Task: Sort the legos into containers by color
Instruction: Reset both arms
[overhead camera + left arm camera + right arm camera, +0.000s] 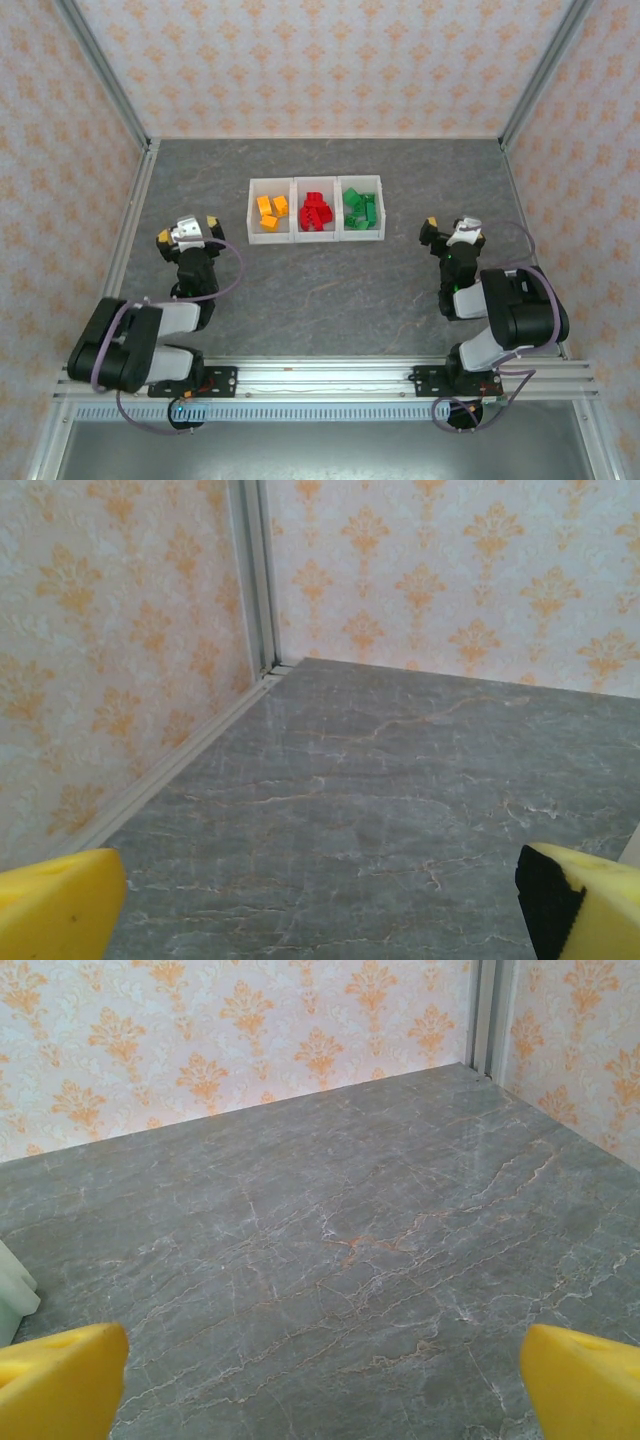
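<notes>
Three joined white containers (293,238) stand in a row at the middle of the grey table. Orange-yellow legos (271,210) lie in the left bin, red legos (315,210) in the middle one, green legos (360,209) in the right one. My left gripper (187,230) is in motion above the table, left of the bins, open, with nothing between its yellow fingertips (55,905). Right of the bins my right gripper (452,230) is open and empty too, its yellow fingertips (585,1380) wide apart over bare table. A white corner of the containers (15,1290) peeks in at the left edge of the right wrist view.
Patterned walls with aluminium posts (100,70) close the table on three sides. The metal rail (320,378) carrying both arm bases runs along the near edge. Bare grey tabletop (320,300) lies between the arms and in front of the bins.
</notes>
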